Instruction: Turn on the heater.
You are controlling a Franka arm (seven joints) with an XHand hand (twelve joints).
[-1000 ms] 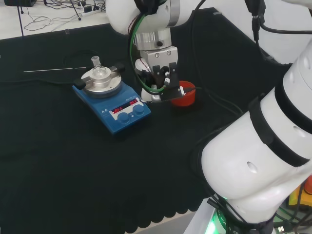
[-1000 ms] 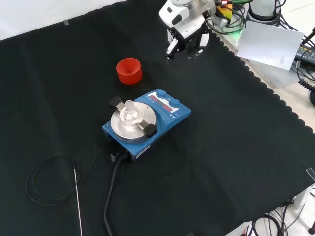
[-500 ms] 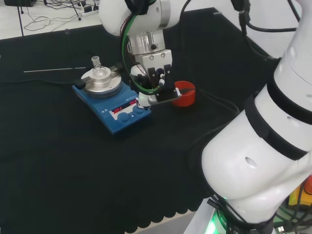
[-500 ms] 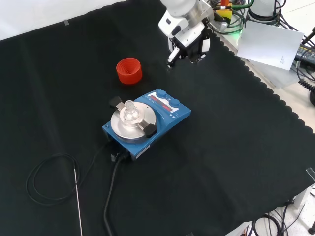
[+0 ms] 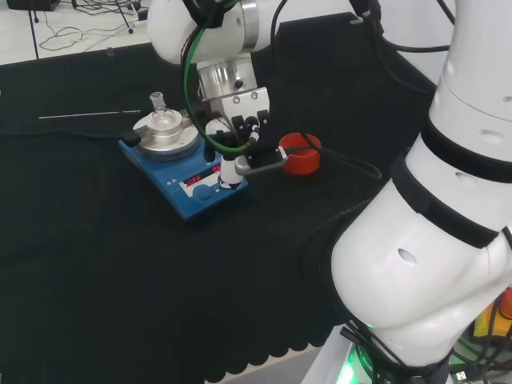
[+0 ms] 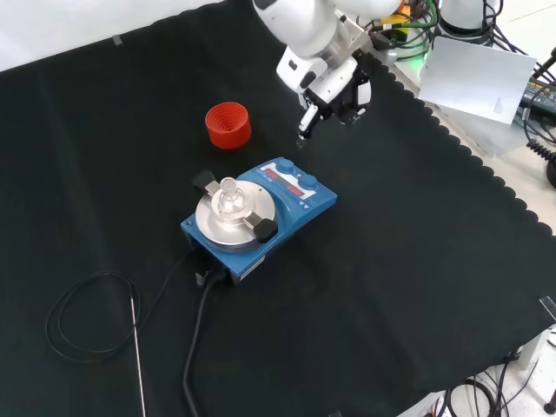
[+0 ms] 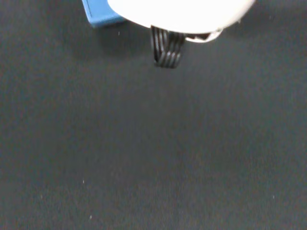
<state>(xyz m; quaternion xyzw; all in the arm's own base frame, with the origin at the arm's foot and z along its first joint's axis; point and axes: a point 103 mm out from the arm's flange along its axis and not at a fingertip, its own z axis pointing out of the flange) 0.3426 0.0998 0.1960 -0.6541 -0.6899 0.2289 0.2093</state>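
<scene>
1. The hand hangs above the black cloth just beyond the control end of the blue heater, as the front view shows it. One pale finger points down toward the heater's knobs while the rest look curled back; I judge it a pointing pose that holds nothing, though the fingers are small and partly hidden by the wrist.
2. The heater is a blue hotplate stirrer near the middle of the cloth. A round metal block sits on its plate and carries a small clear flask. Two blue knobs and a lit red display sit on its sloped front face.
3. In the head view the hand is just beside that front face, with the fingertip close over the knobs. I cannot tell whether it touches.
4. The step in hand looks like the approach to a knob or switch. To do it well, the fingertip should come straight down onto the chosen control and stay clear of the flask and block behind it.
5. A red ribbed ring stands near the heater on the hand's side, apart from both.
6. The heater's black cable runs off its far end, with a thin metal rod lying near it.
7. The bench is covered in black cloth with a scalloped edge. Past that edge lie loose cables and a white sheet.
</scene>
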